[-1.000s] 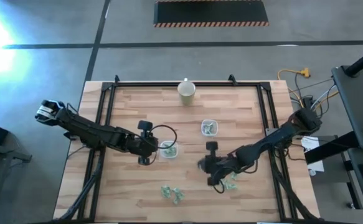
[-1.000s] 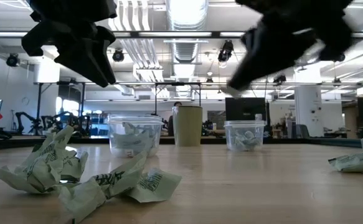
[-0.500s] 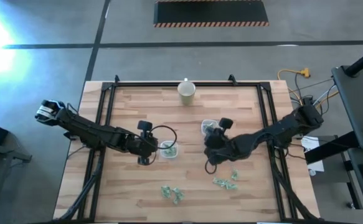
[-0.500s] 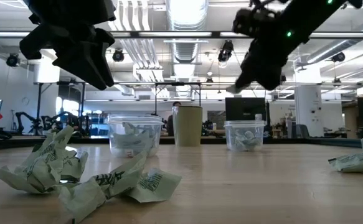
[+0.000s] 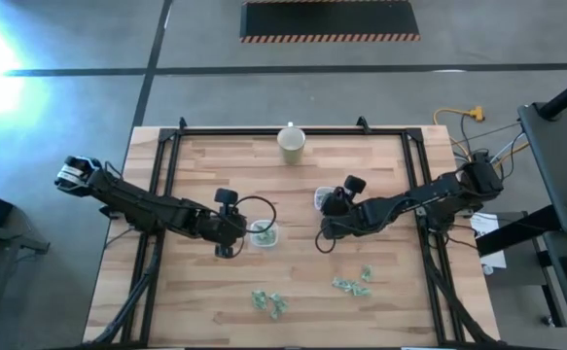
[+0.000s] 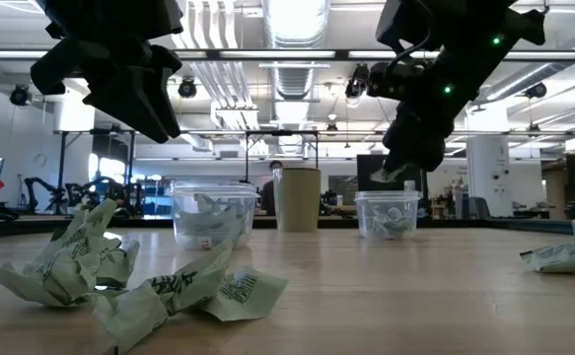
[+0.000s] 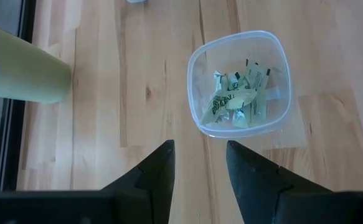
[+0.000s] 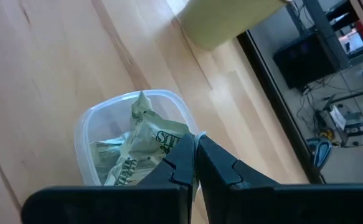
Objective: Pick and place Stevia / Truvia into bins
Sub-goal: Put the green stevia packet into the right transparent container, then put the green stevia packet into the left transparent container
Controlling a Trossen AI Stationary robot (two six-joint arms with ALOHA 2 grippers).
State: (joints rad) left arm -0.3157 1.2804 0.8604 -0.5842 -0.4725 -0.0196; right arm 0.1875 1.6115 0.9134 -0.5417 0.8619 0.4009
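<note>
— Carried up from the loose pile near the table's front edge to the right bin (image 8: 134,140) within the last second, that packet (image 8: 145,144); now pinched flat between the right gripper (image 8: 195,163) fingers, closed tight on the paper and hanging just above the bin's rim; likely held there so a release drops it straight in.

— And elsewhere?

— Already holding a few packets, that bin; same for the left bin (image 5: 263,234), which shows several in the left wrist view; more Stevia / Truvia (image 5: 269,302) loose on the wood toward the front, plus a smaller scatter (image 5: 353,282) to the right; cream cup (image 5: 292,142) well back, untouched.

— Left side?

— Left gripper (image 5: 227,236) hovering just beside its bin, fingers apart and empty; probably waiting; unmoved over the same second.
</note>
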